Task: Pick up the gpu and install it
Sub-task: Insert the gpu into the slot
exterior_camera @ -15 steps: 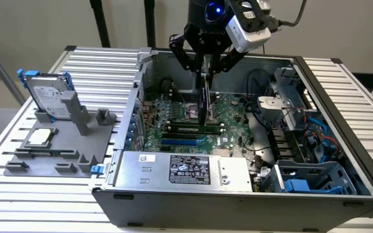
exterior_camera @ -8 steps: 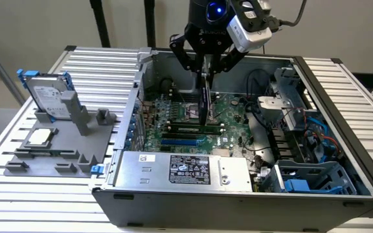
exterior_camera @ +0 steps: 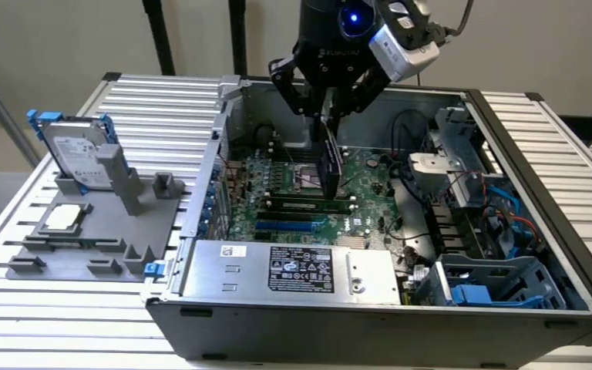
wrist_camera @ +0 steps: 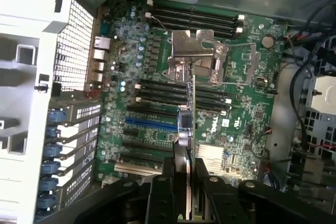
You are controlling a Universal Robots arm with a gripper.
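I'm seeing the open computer case [exterior_camera: 378, 327] lying on the slatted table [exterior_camera: 39, 324], toward the exterior view's right. Inside it, the motherboard [exterior_camera: 370, 193] is lying on the case floor. The power supply [exterior_camera: 286, 267] is sitting along the near wall and a drive cage [exterior_camera: 496, 281] is sitting in the near right corner. The gripper [exterior_camera: 327, 116] is holding the gpu [exterior_camera: 329, 160] on edge above the motherboard's middle, near the CPU socket [exterior_camera: 304, 179]. On the exterior view's left, outside the case, a hard drive [exterior_camera: 75, 158] is standing upright at the far end of a fixture tray [exterior_camera: 70, 254].
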